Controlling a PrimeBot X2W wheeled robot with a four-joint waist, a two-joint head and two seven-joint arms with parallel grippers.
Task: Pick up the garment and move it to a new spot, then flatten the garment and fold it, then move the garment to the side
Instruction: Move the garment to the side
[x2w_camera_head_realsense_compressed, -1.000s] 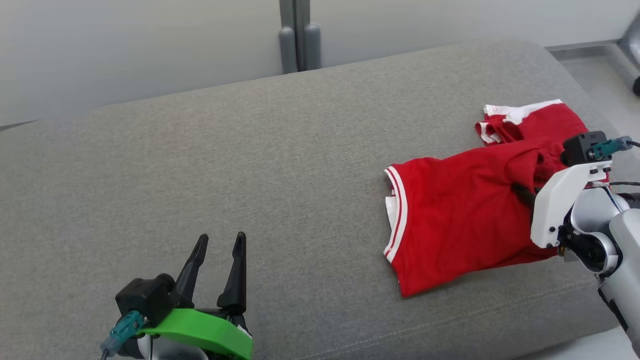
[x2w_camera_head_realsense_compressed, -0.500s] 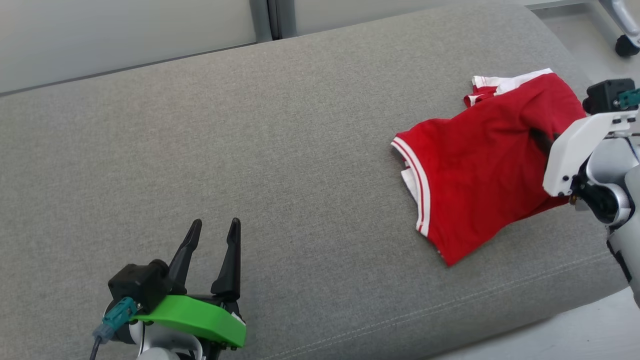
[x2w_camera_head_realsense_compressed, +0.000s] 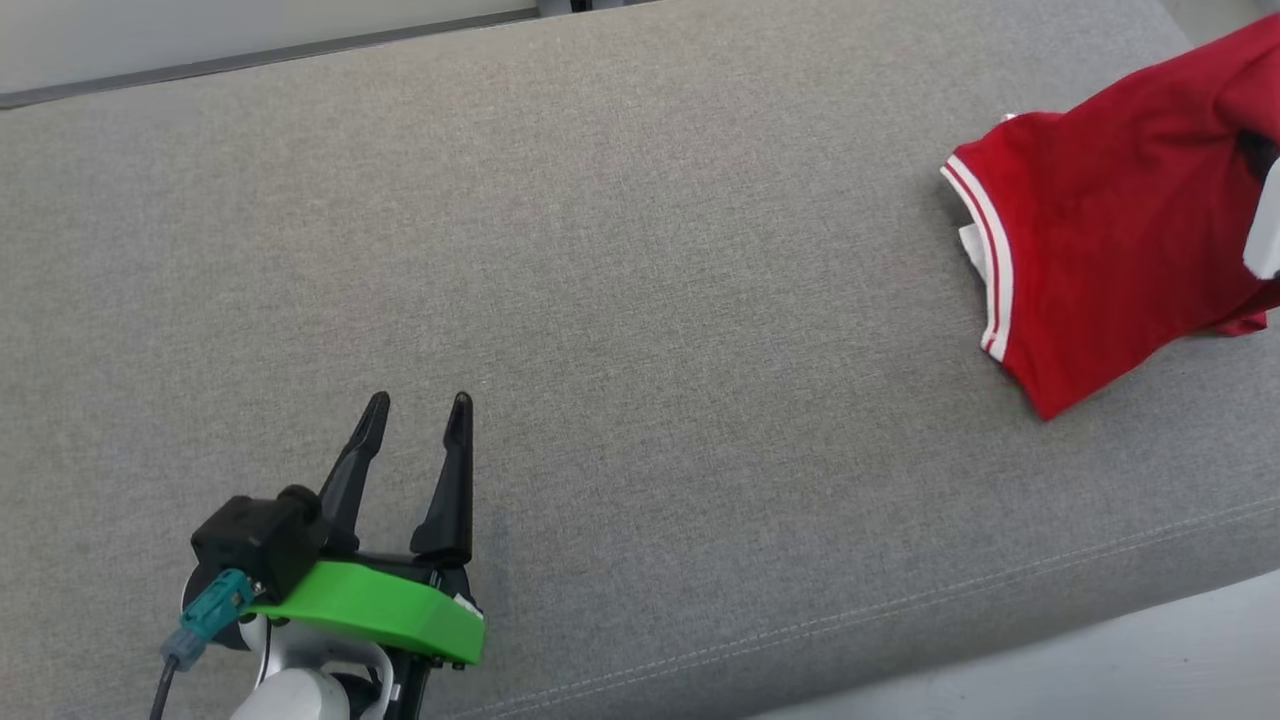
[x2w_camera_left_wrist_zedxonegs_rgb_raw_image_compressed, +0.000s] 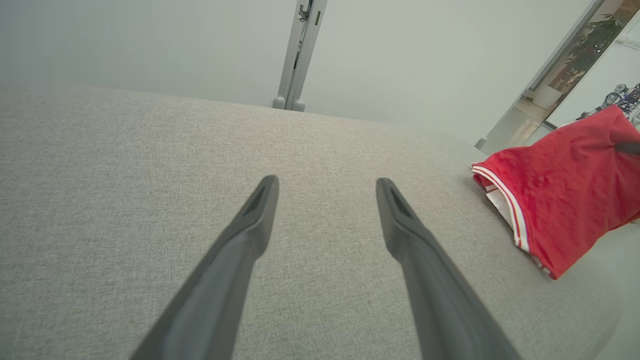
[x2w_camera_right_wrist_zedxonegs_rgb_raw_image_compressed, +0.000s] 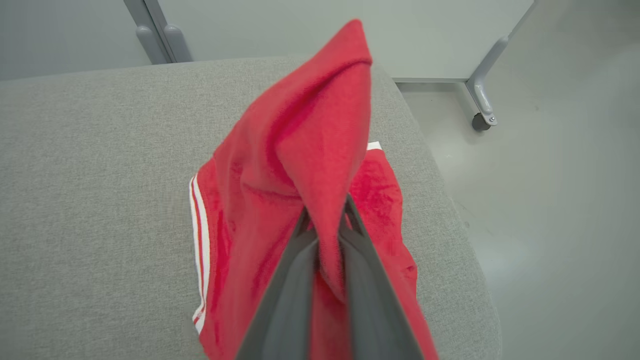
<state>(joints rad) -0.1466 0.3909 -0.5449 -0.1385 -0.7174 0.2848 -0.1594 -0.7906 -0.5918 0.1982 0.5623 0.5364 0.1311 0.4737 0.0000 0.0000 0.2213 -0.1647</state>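
Right gripper (x2w_camera_right_wrist_zedxonegs_rgb_raw_image_compressed: 326, 214) pinched on garment (x2w_camera_right_wrist_zedxonegs_rgb_raw_image_compressed: 300, 150) fold, raised for carry; hem touching surface (x2w_camera_head_realsense_compressed: 640, 250). Left gripper (x2w_camera_head_realsense_compressed: 419, 402) wide open, empty.

Office-like lab — wheeled partition (x2w_camera_right_wrist_zedxonegs_rgb_raw_image_compressed: 425, 35), grey bench (x2w_camera_head_realsense_compressed: 640, 300), pale floor (x2w_camera_right_wrist_zedxonegs_rgb_raw_image_compressed: 560, 200)

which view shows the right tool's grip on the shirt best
Right wrist view: the right tool pinches a fold of the red shirt, close up. Head and left wrist views show the shirt cut off at their right edge.
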